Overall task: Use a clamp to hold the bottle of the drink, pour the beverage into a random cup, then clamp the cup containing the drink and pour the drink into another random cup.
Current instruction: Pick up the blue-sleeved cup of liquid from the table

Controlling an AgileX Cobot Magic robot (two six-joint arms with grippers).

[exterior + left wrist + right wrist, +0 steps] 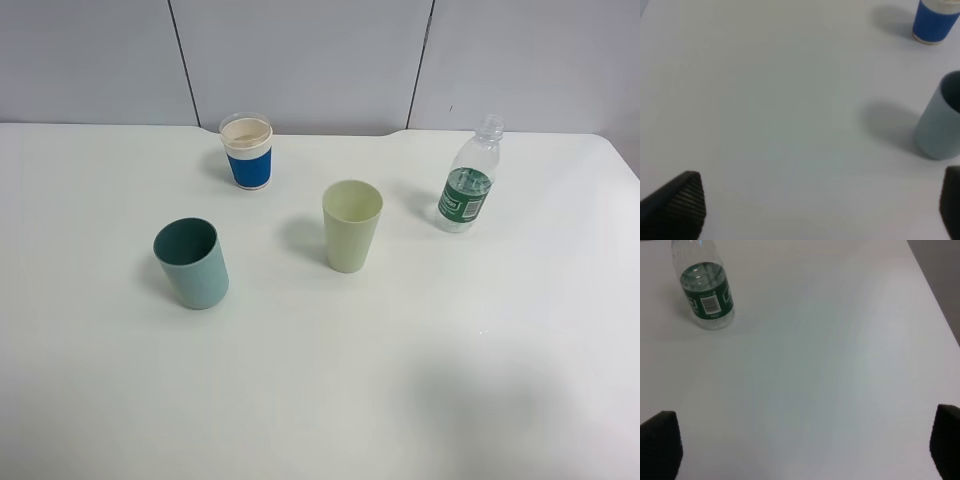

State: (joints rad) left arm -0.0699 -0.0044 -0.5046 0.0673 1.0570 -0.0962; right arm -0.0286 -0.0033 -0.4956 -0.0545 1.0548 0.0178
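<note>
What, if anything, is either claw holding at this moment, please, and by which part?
Nothing is held. The left claw and the right claw are both open and empty; the bottle stands free on the table.

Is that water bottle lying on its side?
No, the bottle stands upright on the white table.

Green-labelled bottle, blue-banded paper cup and teal tumbler stand upright, well apart

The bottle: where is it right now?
Exterior high view: the bottle stands upright toward the back right, apart from and right of the pale green tumbler.
</note>
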